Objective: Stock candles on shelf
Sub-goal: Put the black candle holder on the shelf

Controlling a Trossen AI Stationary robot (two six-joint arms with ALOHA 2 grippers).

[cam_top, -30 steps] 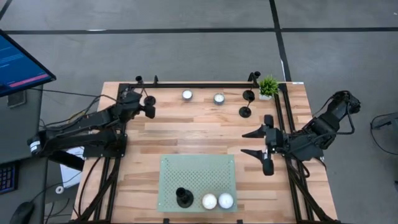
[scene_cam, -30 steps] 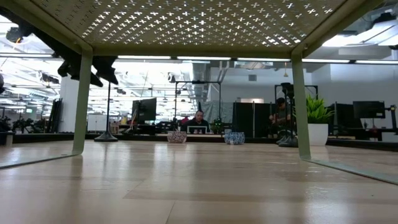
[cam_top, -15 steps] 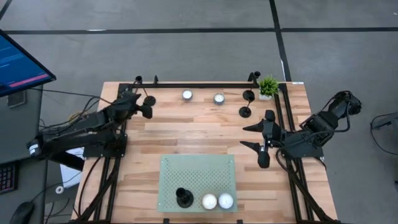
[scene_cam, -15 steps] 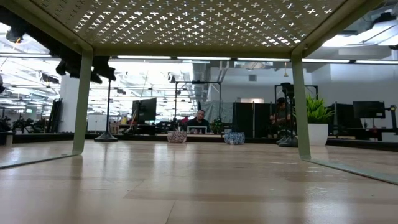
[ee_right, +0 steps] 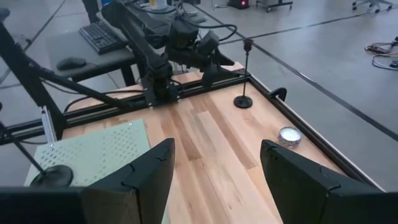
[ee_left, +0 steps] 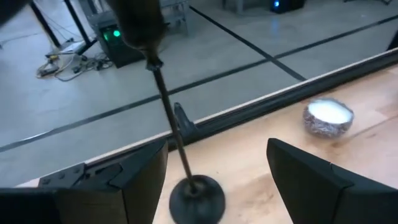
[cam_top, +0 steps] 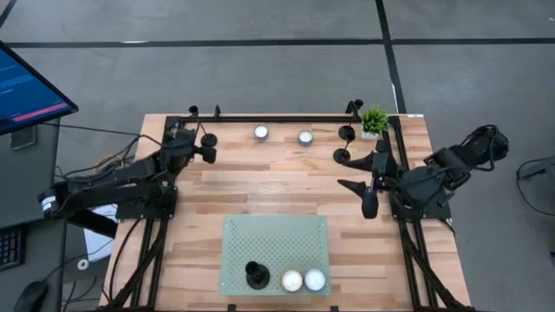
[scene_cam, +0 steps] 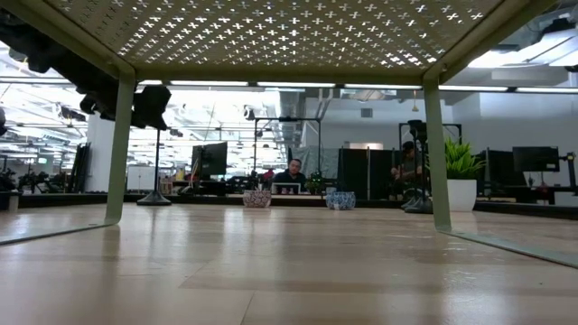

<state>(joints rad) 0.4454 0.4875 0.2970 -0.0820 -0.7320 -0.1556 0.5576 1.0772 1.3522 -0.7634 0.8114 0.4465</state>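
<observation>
Candles (cam_top: pixel 302 280) sit in a pair on the shelf (cam_top: pixel 275 236); two more (cam_top: pixel 283 135) line the tabletop's (cam_top: pixel 277 184) far edge. My left tool (cam_top: pixel 205 149) and right tool (cam_top: pixel 357 178) hang released.

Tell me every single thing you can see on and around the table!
candles: four, white with silvery rims; two on the shelf's near edge, two by the table's far edge
shelf: one, pale green with holes, near middle of the table
candle holders: four, black; one on the shelf, one at the far left, two at the far right
plant: one, green, far right corner
table: one, light wood
screen: one, off the table's left side
left pincer: open, either side of the far-left holder's stem
right pincer: open, empty, over the table's right side
</observation>
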